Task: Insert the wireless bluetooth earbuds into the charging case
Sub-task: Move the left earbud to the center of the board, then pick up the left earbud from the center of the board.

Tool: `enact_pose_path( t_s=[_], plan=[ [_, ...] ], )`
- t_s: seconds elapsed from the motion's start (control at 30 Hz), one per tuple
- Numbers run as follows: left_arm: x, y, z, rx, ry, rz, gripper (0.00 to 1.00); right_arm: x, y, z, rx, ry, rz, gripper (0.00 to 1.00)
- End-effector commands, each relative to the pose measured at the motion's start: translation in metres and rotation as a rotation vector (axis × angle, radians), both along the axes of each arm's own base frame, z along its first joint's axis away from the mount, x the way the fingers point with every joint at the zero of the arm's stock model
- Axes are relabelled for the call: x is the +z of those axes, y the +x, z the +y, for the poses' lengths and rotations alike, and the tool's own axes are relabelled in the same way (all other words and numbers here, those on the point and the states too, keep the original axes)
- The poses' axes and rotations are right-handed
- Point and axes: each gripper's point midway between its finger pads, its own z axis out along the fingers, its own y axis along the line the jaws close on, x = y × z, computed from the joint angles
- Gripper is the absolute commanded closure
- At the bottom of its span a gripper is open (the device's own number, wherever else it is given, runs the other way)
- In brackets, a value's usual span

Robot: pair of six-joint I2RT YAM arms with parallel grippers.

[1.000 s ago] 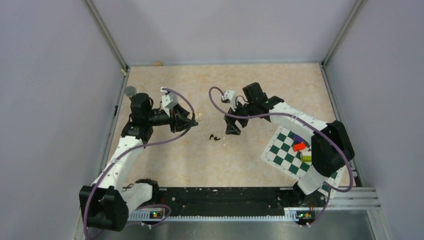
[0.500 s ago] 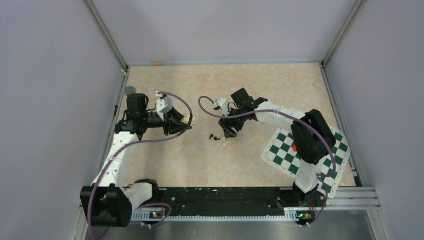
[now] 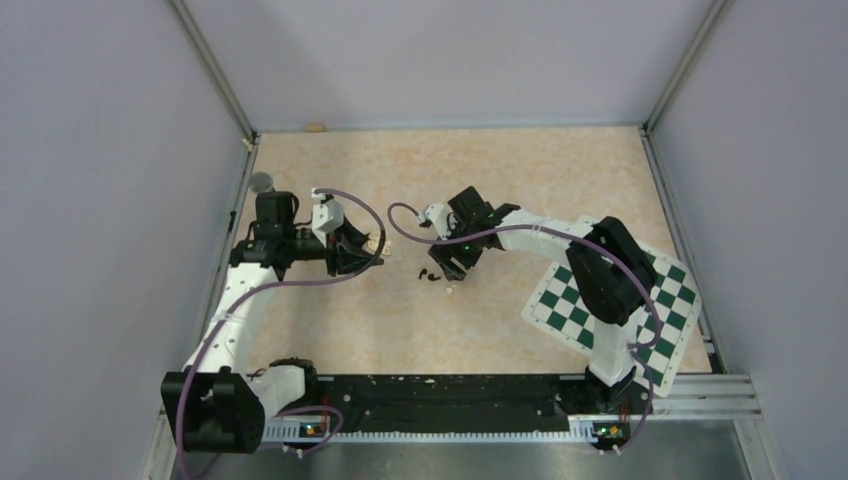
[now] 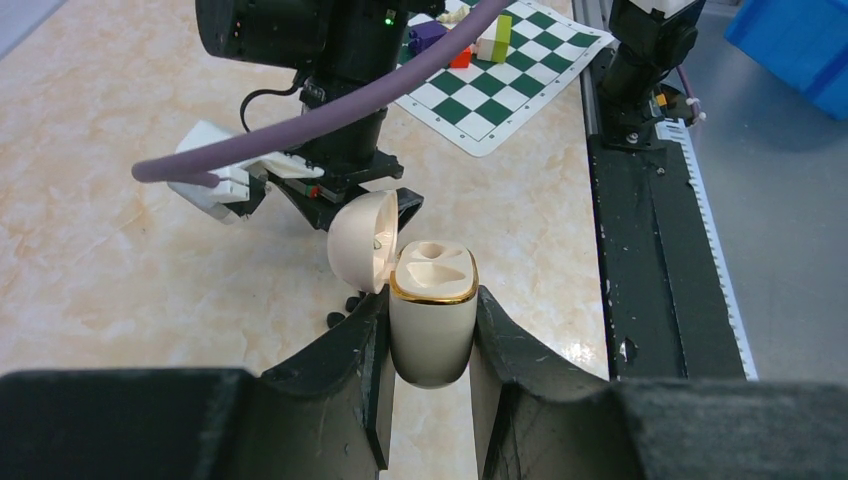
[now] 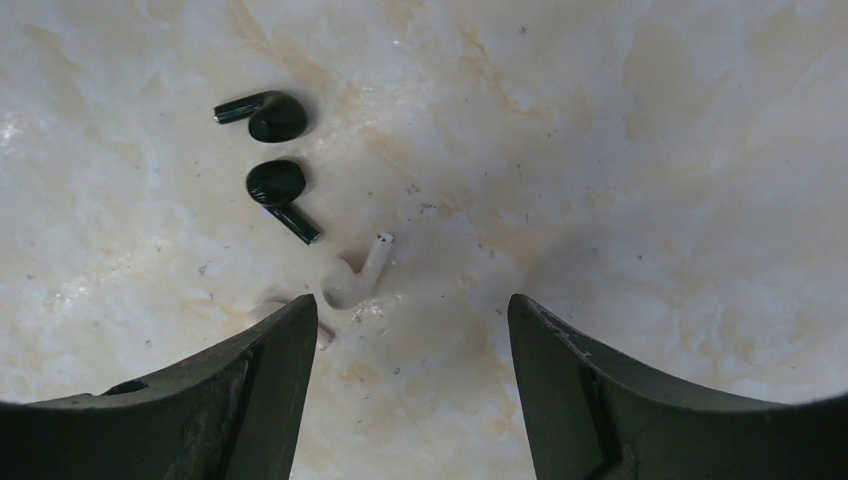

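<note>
My left gripper (image 4: 430, 300) is shut on the charging case (image 4: 430, 330), a cream case with a gold rim. It stands upright with its lid (image 4: 362, 240) swung open and both wells empty. The case (image 3: 376, 240) shows at the left gripper's (image 3: 368, 243) tips. Two black earbuds (image 5: 265, 115) (image 5: 278, 190) lie side by side on the table, and they show as dark specks (image 3: 428, 272) from above. A cream earbud (image 5: 355, 280) lies just below them, and another pale one is half hidden by my right gripper's left finger (image 5: 260, 380). My right gripper (image 5: 410, 305) hangs open over the table beside the buds, holding nothing.
A green-and-white chessboard mat (image 3: 600, 300) lies at the right, with coloured blocks (image 4: 460, 45) on it. A black rail (image 3: 440, 400) runs along the near edge. Metal frame posts and lilac walls close in the table.
My right arm has come down until its gripper hangs over the earbuds. The left gripper, still holding the case, has drifted slightly left.
</note>
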Motion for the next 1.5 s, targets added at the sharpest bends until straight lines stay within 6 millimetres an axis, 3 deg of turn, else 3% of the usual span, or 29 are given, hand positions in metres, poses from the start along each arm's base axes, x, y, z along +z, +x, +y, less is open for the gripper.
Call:
enact_pose_path(
  t_s=[0.0, 0.2, 0.4, 0.53, 0.73, 0.87, 1.1, 1.47],
  plan=[
    [0.017, -0.004, -0.001, -0.038, -0.037, -0.067, 1.00, -0.004, 0.011, 0.002, -0.040, -0.026, -0.051, 0.31],
    [0.016, -0.005, -0.001, -0.049, -0.041, -0.054, 1.00, -0.008, 0.014, 0.000, -0.050, -0.065, -0.082, 0.31],
    [0.016, -0.006, -0.001, -0.060, -0.048, -0.040, 1.00, 0.001, 0.035, -0.009, -0.126, -0.101, -0.185, 0.32],
    [0.017, -0.008, -0.001, -0.067, -0.050, -0.036, 1.00, 0.010, 0.038, -0.009, -0.134, -0.073, -0.194, 0.33],
    [0.015, -0.009, -0.002, -0.082, -0.056, -0.045, 1.00, 0.041, 0.029, -0.002, -0.124, 0.125, -0.034, 0.37],
    [0.015, -0.010, -0.002, -0.089, -0.061, -0.035, 1.00, 0.047, 0.028, -0.004, -0.193, 0.232, 0.128, 0.43],
    [0.015, -0.012, -0.002, -0.098, -0.065, -0.039, 1.00, 0.033, 0.012, 0.011, -0.250, 0.290, 0.313, 0.52],
    [0.014, -0.013, -0.002, -0.106, -0.068, -0.044, 1.00, -0.002, 0.003, 0.014, -0.287, 0.253, 0.402, 0.56]
  ],
)
